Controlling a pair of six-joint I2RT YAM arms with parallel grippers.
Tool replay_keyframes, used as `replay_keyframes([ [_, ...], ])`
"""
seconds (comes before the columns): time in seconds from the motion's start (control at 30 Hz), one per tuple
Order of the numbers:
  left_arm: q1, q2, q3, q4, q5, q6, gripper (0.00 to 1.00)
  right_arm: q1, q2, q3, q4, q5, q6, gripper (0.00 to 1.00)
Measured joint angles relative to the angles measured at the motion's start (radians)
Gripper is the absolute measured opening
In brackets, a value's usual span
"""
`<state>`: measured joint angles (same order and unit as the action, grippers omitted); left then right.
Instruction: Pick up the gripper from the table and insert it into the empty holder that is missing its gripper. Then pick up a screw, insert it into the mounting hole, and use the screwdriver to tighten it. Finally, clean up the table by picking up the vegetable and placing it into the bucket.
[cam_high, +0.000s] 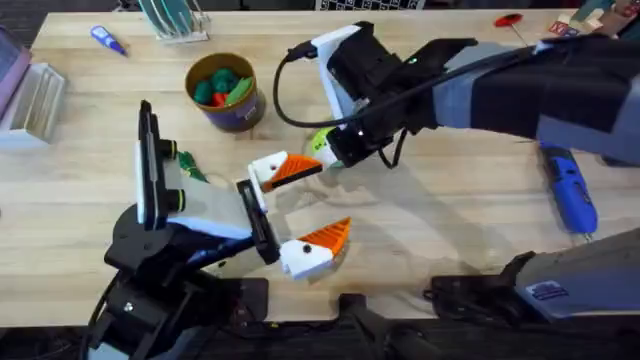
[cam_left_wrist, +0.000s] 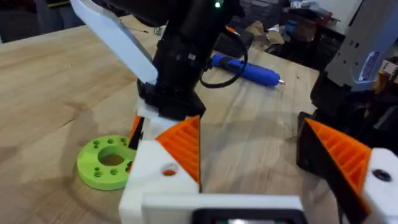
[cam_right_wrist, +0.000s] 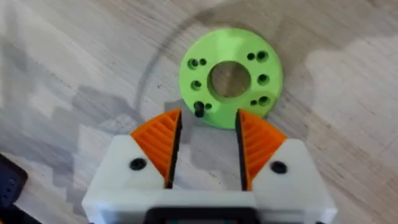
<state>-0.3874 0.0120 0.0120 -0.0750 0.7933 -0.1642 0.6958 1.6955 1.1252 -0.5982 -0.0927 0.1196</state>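
Observation:
My left gripper stands open and wide on the table. Each of its white holders carries an orange ribbed gripper wedge. The holder nearer the green disc shows an unfilled mounting hole. My right gripper is open, its tips at the edge of the green ring disc, beside a small black screw in it. The blue screwdriver lies at the right. A dark-green vegetable lies by the left arm. The bucket holds toy pieces.
A small blue-handled tool and a rack sit at the back left, a clear box at the left edge, a red tool at the back right. The right arm spans the table's right half.

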Motion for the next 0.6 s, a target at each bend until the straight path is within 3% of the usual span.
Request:
replay_keyframes([
  [0.27, 0.0, 0.0, 0.0, 0.0, 0.0, 0.0, 0.986, 0.036, 0.0, 0.0, 0.019, 0.003, 0.004, 0.411],
  [0.6, 0.0, 0.0, 0.0, 0.0, 0.0, 0.0, 0.986, 0.036, 0.0, 0.0, 0.036, 0.027, 0.004, 0.372],
])
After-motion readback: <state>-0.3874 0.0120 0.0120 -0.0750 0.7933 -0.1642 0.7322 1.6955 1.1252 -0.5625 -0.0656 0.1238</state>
